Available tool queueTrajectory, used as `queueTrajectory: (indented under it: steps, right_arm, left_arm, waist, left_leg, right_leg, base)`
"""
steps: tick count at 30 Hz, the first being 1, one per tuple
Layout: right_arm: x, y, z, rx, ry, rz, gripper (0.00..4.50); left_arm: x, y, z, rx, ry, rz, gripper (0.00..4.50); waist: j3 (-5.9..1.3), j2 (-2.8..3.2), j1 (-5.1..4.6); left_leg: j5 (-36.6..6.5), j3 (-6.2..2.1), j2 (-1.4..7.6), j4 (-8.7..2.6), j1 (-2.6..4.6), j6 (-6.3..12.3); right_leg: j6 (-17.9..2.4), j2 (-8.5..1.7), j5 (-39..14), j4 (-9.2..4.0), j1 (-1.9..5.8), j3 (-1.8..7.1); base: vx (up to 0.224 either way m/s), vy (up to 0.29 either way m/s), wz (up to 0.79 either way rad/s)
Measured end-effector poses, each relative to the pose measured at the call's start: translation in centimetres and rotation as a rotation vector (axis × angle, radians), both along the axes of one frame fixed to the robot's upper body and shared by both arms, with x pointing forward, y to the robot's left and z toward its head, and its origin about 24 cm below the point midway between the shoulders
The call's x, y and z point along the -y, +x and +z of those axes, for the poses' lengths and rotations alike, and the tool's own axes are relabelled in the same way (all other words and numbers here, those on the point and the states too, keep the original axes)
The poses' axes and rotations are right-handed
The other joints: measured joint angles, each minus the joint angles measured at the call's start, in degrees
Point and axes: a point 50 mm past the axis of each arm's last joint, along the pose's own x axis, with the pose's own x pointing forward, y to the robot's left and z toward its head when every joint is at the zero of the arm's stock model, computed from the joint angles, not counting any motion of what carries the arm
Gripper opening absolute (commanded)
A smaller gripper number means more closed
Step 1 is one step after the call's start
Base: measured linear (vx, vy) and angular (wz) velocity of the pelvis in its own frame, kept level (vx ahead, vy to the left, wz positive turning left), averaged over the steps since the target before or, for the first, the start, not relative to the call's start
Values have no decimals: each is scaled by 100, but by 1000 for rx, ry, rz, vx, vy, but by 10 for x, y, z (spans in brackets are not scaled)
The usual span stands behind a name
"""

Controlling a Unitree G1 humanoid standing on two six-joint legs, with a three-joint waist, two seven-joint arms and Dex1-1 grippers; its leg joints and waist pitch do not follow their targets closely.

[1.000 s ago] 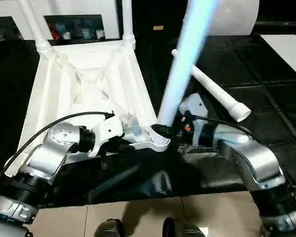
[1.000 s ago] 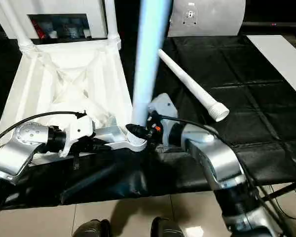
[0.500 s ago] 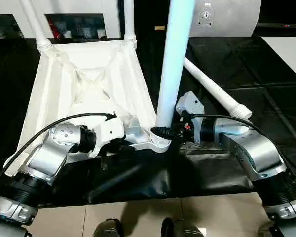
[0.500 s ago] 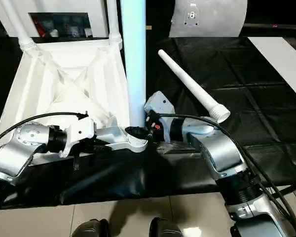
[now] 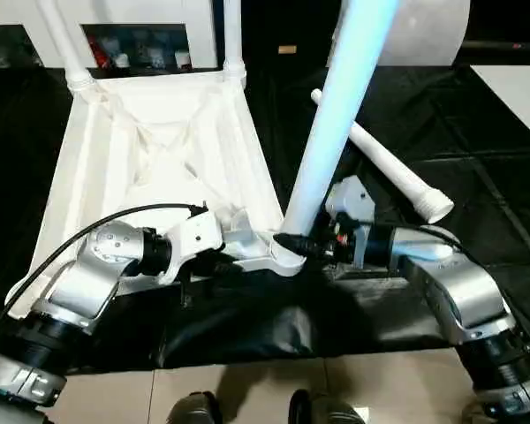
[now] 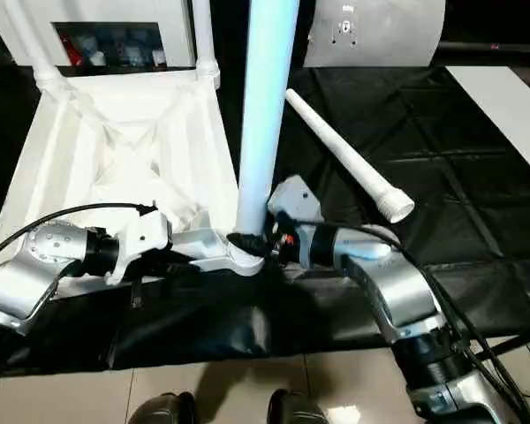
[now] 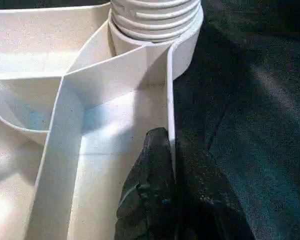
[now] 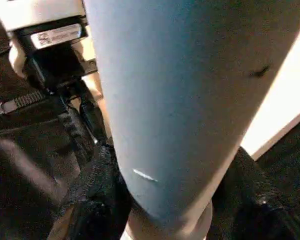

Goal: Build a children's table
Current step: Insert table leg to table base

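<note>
Leg (image 5: 336,124) tilted right again, right gripper (image 5: 293,245) clamping.

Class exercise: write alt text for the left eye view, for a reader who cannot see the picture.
A robot's right gripper clasps the base of a white table leg standing in the near corner socket of an upturned white tabletop, while its left gripper pinches the tabletop's near edge. Two more legs stand in the far corners, and a loose leg lies on the black worktable.

Silver arms, black fingers

Silver forearms (image 5: 97,274) with black joint rings, white wrist housings, black cables, black textured fingers (image 7: 150,195).
</note>
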Motion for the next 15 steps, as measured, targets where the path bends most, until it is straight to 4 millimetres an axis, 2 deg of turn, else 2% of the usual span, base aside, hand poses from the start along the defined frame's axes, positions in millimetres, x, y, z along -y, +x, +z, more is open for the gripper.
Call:
queueTrajectory:
  steps: [3,10,15]
  right_arm:
    - [-2,0,0,-2,-8,23,191]
    - [-2,2,2,-3,-22,49,191]
    - [-3,1,3,4,-18,47,191]
  left_arm:
    - [-1,-1,0,-9,7,-14,0]
    - [0,8,5,-29,29,-50,0]
    - [-2,14,10,-14,56,-72,0]
  waist:
    - [8,-13,-4]
    - [38,-46,20]
    - [77,-64,1]
  left_leg:
    - [0,4,-3,-37,33,-1]
    - [1,6,-2,-69,52,-3]
    - [1,5,-6,-94,56,-3]
  right_leg:
    - [25,1,-31,-16,21,0]
    - [24,4,-47,-19,28,-2]
    - [24,4,-48,-59,39,-2]
  base:
    - [0,0,0]
    - [0,0,0]
    - [0,0,0]
